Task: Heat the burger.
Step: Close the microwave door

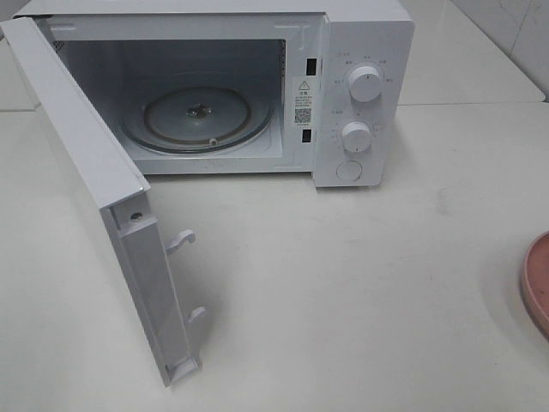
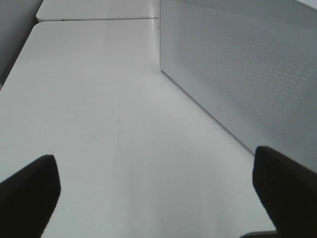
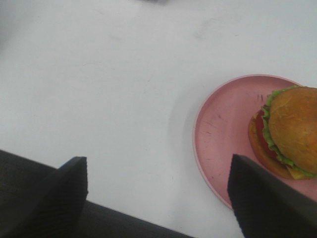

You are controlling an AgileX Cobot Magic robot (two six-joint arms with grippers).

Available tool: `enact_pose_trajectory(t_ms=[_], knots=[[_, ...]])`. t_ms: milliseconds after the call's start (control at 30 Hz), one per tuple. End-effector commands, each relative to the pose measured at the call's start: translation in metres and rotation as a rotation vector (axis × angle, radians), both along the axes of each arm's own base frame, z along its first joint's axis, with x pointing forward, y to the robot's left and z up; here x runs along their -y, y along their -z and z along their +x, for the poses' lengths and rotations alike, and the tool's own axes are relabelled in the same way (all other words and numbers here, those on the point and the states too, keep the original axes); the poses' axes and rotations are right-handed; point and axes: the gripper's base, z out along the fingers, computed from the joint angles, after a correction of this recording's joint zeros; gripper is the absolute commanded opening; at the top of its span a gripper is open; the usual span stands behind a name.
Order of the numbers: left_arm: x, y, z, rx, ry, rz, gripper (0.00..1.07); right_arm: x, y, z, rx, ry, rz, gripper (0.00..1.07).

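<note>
The white microwave (image 1: 257, 86) stands open, its glass turntable (image 1: 196, 118) bare; the golden-bunned burger (image 3: 290, 131) sits on the round pink plate (image 3: 223, 134) on the white table (image 1: 343, 292); both jaws spread, grasping nothing; loading, closing, heating remain.

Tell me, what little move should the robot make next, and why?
Probably bring the right pincer over the burger and lower its open jaws around it. The microwave door already stands wide open with the turntable bare, while the burger sits on its pink plate, not yet gripped.
</note>
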Motion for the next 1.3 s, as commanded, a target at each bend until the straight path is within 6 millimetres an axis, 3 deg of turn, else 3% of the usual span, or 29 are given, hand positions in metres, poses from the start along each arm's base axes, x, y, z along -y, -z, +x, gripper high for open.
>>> enact_pose_trajectory(t_ms=[33, 667, 1300], knots=[[0.0, 0.0, 0.0, 0.015, -0.006, -0.008, 0.98, 0.004, 0.006, -0.006, 0.037, 0.032, 0.003, 0.75], [0.0, 0.0, 0.0, 0.015, -0.006, -0.008, 0.98, 0.015, 0.004, -0.051, 0.333, 0.207, 0.078, 0.75], [0.0, 0.0, 0.0, 0.015, -0.005, -0.009, 0.98, 0.015, 0.004, -0.051, 0.333, 0.206, 0.077, 0.75]])
